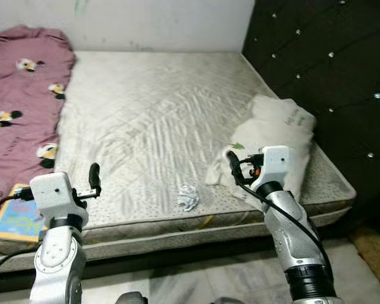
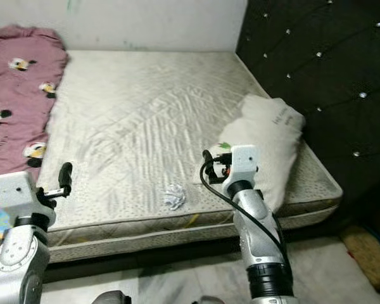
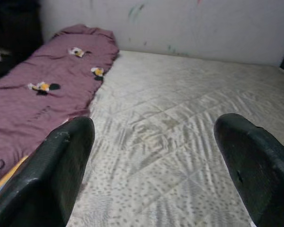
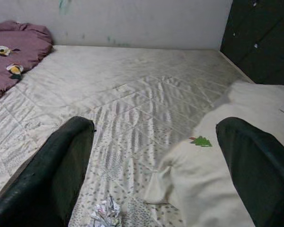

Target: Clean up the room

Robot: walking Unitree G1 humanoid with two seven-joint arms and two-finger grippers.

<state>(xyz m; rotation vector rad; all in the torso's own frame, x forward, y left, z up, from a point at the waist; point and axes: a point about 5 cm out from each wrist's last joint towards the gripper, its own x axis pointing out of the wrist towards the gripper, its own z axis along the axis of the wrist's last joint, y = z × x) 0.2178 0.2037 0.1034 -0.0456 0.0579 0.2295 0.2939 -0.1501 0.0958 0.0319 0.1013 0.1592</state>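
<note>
Both grippers, left (image 1: 95, 177) and right (image 1: 231, 159), hold their jaws released above the bed (image 1: 152, 114); the right one should lower straight over the crumpled paper (image 1: 187, 197).

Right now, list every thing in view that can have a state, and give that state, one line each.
left gripper: open, empty, held over the mattress's near edge.
right gripper: open, empty, raised beside the white pillow.
white pillow: lying by the headboard.
crumpled paper: balled up, lying loose near the mattress's front edge.
maroon blanket: bunched up along the mattress's left side.
mattress: bare, no sheet.
</note>
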